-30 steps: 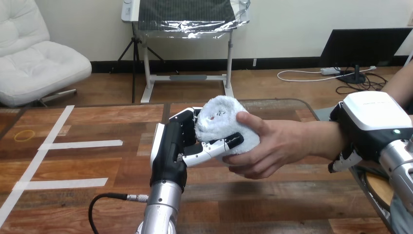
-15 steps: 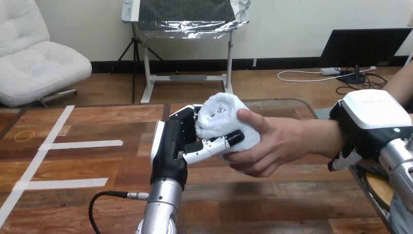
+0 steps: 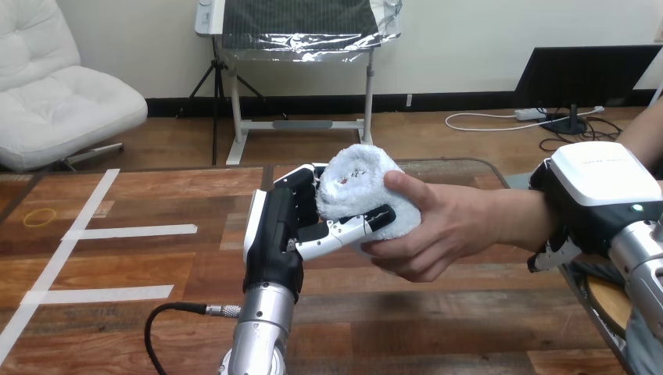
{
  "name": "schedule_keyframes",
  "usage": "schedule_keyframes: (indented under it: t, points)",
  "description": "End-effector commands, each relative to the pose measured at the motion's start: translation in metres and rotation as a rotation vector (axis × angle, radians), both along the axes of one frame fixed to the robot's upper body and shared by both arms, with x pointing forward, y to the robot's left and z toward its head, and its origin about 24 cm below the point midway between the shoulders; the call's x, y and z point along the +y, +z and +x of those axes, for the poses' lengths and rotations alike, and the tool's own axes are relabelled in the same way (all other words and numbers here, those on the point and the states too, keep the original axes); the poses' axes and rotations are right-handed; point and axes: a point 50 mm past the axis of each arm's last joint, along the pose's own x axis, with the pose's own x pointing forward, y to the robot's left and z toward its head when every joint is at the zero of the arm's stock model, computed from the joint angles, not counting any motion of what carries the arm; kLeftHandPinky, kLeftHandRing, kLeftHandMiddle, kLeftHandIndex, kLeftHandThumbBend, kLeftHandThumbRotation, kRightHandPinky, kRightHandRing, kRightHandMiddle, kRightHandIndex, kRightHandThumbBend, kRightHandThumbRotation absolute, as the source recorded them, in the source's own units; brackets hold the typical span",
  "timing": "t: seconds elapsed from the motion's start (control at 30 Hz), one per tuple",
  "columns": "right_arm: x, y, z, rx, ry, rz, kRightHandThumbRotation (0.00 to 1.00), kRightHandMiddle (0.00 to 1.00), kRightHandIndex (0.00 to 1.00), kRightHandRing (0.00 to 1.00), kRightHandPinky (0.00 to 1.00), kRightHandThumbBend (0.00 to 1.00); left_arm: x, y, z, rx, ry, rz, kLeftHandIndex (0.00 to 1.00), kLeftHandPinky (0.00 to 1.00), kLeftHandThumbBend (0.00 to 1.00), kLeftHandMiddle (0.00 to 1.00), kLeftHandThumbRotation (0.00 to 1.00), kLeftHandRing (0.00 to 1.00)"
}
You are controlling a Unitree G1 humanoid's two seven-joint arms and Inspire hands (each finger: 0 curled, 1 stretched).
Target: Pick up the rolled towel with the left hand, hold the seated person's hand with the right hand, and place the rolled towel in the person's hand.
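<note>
Tabletop (image 3: 117, 266) at my left carries nothing but white tape strips (image 3: 129, 231) and a thin yellow ring, and my left arm comes up over it from the bottom edge so that my left hand (image 3: 285, 226) stands lifted off the wood, level with the person's palm. That hand grasps the rolled towel (image 3: 356, 181) — thumb across its lower front, fingers curled behind it — which I judge is why the roll is tight and upright rather than loose during the handover. The towel is off the table, between my left hand and the person's hand (image 3: 442, 230), touching both: the person's thumb rests over its upper right and their fingers curl under it, so the roll already sits in their palm while I hold it too. Both of us are on it, I think, so that it cannot drop before their grip is sure. At the right, my right hand (image 3: 598, 191) lies over the person's wrist, its white back towards me, placed there, I judge, to steady their arm for the delivery; whether it truly clasps the wrist I cannot tell, since the shell hides the underside. What remains, in my judgement, is to let go with the left.
</note>
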Motion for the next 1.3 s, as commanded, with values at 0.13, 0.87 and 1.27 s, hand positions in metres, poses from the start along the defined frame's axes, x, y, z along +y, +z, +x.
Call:
schedule_keyframes:
  t: [0.13, 0.87, 1.27]
  points:
    - [0.022, 0.016, 0.012, -0.071, 0.068, 0.061, 0.0, 0.56, 0.59, 0.48, 0.39, 0.85, -0.051, 0.066, 0.003, -0.228, -0.171, -0.19, 0.49, 0.42, 0.65, 0.46, 0.0, 0.44]
    - [0.025, 0.021, -0.001, -0.079, 0.084, 0.081, 0.01, 0.82, 0.8, 0.78, 0.67, 0.87, -0.036, 0.07, -0.01, -0.248, -0.368, -0.005, 0.78, 0.66, 0.72, 0.74, 0.19, 0.72]
    - [0.028, 0.026, -0.009, -0.056, 0.071, 0.116, 0.0, 0.88, 0.83, 0.88, 0.78, 0.84, -0.025, 0.073, -0.016, -0.255, -0.432, 0.062, 0.89, 0.81, 0.78, 0.87, 0.26, 0.86]
